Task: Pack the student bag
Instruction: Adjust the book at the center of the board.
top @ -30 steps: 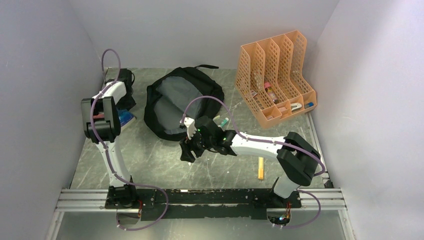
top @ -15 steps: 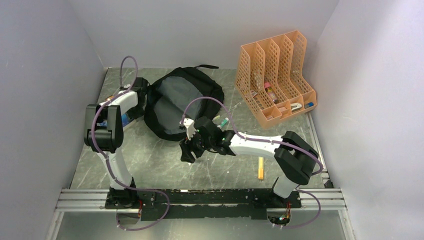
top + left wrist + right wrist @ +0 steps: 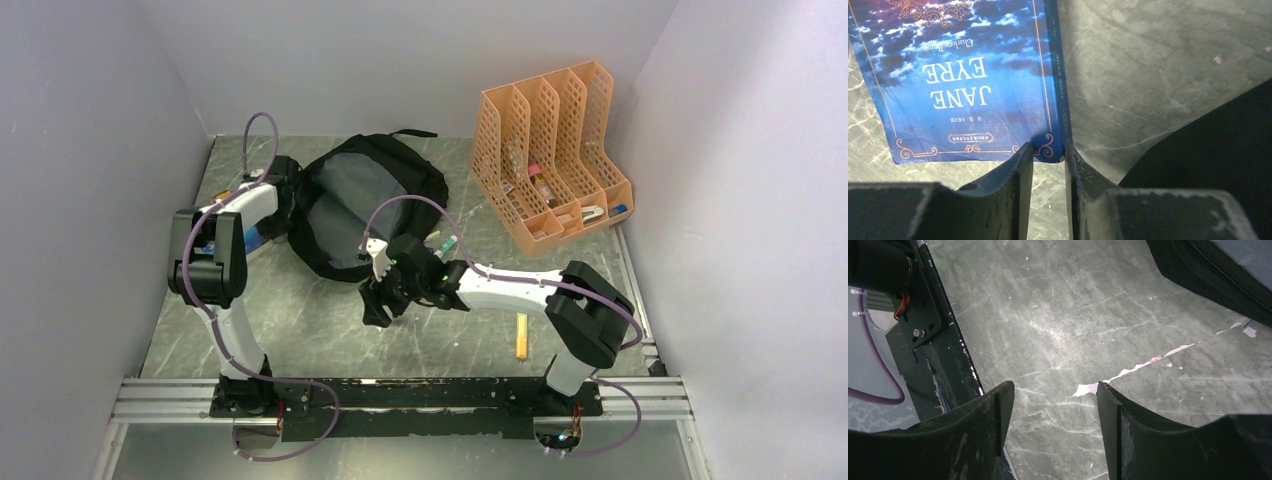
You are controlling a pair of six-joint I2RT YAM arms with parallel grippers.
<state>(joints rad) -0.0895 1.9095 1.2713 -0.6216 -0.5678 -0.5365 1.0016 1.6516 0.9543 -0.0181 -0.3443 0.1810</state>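
Note:
The student bag point(image 3: 370, 200) is a floppy black backpack lying open at the back middle of the table, its grey lining showing. My left gripper point(image 3: 283, 195) is at the bag's left edge. In the left wrist view its jaws point(image 3: 1049, 152) stand a narrow gap apart with the corner of a blue "Jane Eyre" book point(image 3: 963, 75) lying flat between them. The bag's black fabric point(image 3: 1218, 145) is at the right. My right gripper point(image 3: 375, 308) hovers in front of the bag, open and empty point(image 3: 1053, 390), with the bag's zipper edge point(image 3: 1218, 270) at the top right.
An orange mesh file organiser point(image 3: 550, 160) holding small items stands at the back right. An orange marker point(image 3: 521, 336) lies on the table near the right arm. Some pens point(image 3: 445, 242) lie beside the bag's right side. The book point(image 3: 248, 240) lies left of the bag.
My left arm has swung right, from over the book to the bag's left edge. My right gripper has shifted very slightly.

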